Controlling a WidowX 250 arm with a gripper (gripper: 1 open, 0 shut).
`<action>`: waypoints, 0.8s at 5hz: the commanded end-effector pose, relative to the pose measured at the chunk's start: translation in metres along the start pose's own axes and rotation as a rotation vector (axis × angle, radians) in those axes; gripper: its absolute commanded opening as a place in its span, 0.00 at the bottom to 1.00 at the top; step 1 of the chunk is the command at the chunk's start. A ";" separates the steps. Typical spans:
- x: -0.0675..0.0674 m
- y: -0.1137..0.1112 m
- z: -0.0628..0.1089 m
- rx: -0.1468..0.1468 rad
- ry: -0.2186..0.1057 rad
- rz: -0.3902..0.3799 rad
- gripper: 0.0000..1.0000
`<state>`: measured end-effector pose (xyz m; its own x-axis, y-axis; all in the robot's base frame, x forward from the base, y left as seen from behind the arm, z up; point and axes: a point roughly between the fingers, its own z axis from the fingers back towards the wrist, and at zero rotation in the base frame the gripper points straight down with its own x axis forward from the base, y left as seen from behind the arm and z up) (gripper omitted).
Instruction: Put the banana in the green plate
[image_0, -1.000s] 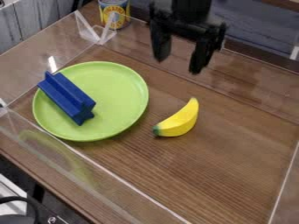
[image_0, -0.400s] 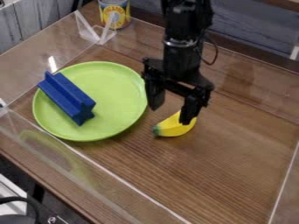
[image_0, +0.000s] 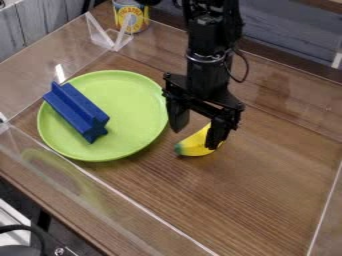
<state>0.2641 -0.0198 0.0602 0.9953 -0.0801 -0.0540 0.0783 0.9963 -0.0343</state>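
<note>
Now your jaws (image_0: 201, 120) have come down from high behind the fruit to hang spread just over the toy banana (image_0: 197, 143), partly hiding it; that puts you at the grasp stage, with the lift and carry still ahead. The banana lies on the tabletop (image_0: 247, 210), smooth, yellow and curved, its tip dark green; such a slick skin could slip if pinched off-centre. Beside the jaws, on the banana's green-tipped side, sits the round lime-green plate (image_0: 131, 107), shallow-rimmed plastic, bearing a blue rectangular block (image_0: 76, 110). Beyond them stands a can (image_0: 131, 17).
</note>
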 end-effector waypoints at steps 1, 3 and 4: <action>0.002 0.003 0.002 -0.002 -0.040 0.006 1.00; 0.003 0.011 -0.012 -0.004 -0.040 0.015 1.00; 0.004 0.015 -0.017 -0.005 -0.042 0.013 1.00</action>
<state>0.2648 -0.0079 0.0372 0.9966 -0.0735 -0.0369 0.0720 0.9966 -0.0393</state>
